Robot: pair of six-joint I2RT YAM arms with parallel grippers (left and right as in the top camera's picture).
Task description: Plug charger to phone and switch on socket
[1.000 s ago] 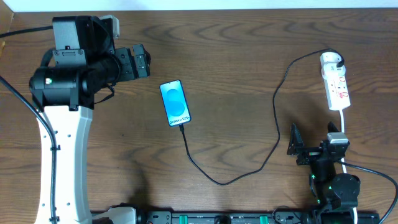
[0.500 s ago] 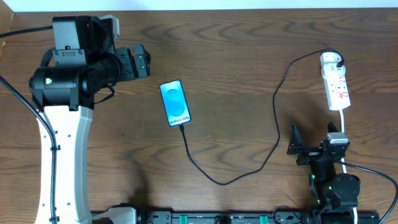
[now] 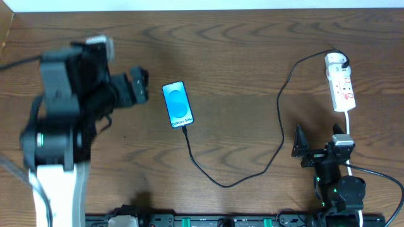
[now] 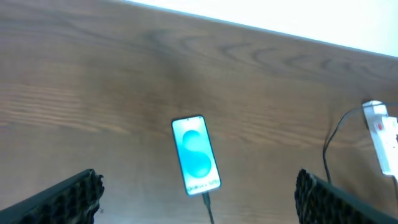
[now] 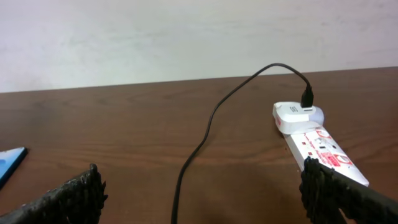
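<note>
Text on the phone (image 3: 177, 104) screen only.
It reads "Galaxy S25+", upright from overhead; the red marks on the socket (image 3: 341, 84) are too small to read.

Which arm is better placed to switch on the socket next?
Right, probably. The right gripper sits open just short of the socket; the left gripper is far across the table beside the phone, whose charger looks plugged in.

Soft, even light lies on the dark table (image 3: 252, 57), and shadows are faint. In the overhead view the left pincer (image 3: 140, 85) and its arm smear with motion blur. Just beside that pincer the phone (image 3: 177, 104) screen glows bright. The left wrist view is soft throughout; the right wrist view is sharp.
</note>
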